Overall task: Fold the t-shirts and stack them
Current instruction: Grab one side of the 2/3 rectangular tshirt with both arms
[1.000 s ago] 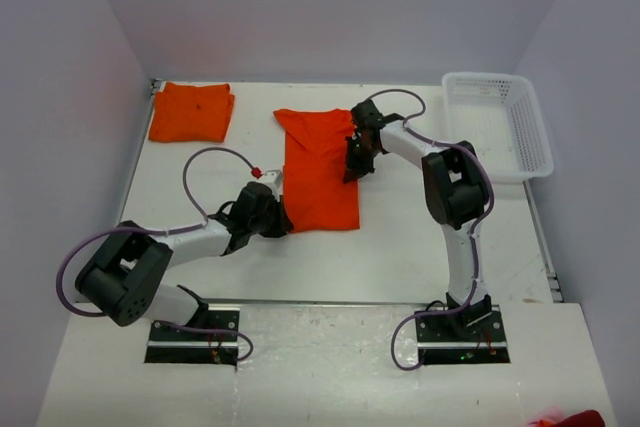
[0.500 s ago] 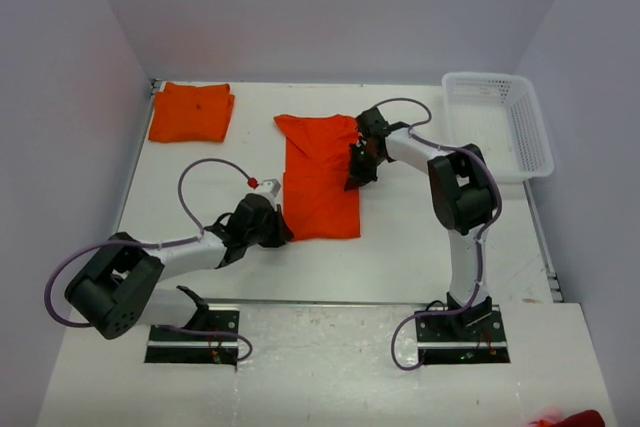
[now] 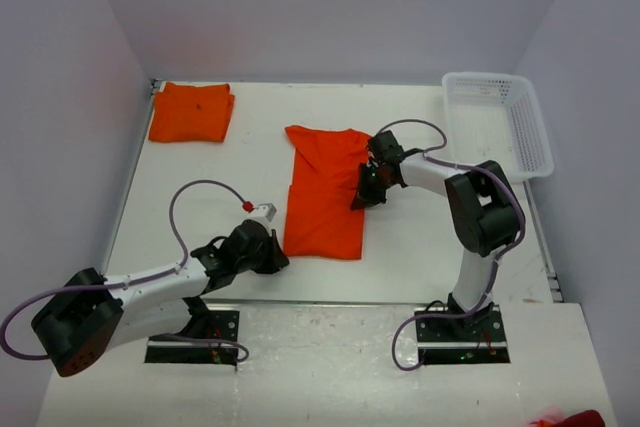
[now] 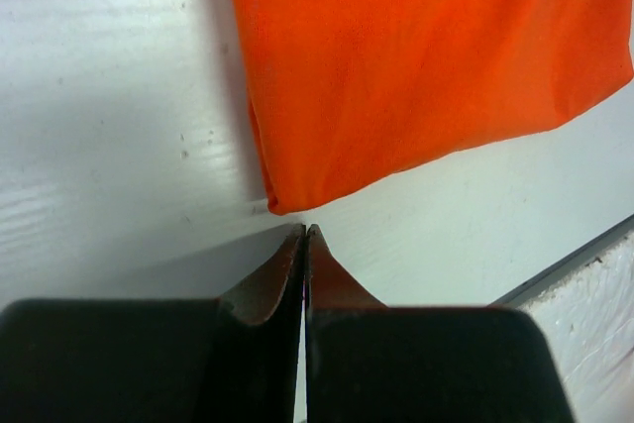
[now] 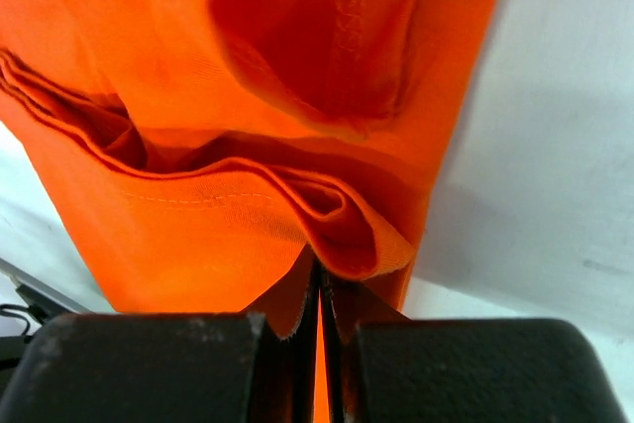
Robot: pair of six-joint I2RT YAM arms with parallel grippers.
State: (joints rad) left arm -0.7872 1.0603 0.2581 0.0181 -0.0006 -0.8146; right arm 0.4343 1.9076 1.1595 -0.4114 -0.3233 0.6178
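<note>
1 wrist view shows right tool point(image 5: 319, 274) pinching t-shirt point(image 5: 198, 205) fold; other, left tool point(image 4: 304, 235) closed beside corner.

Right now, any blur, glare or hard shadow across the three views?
Top external: even light, sharp, soft shadows only. Left wrist: sheen on the table, a shadow band beside the shirt. Right wrist: shirt fills most of the frame, folds shaded, right gripper near-black.

My left arm: low, stretched rightward.
My left pincer point(image 4: 304, 237): fingers pressed together.
My right arm: bent, reaching left.
My right pincer point(image 5: 319, 279): clamped on t-shirt point(image 5: 178, 215) fold.
</note>
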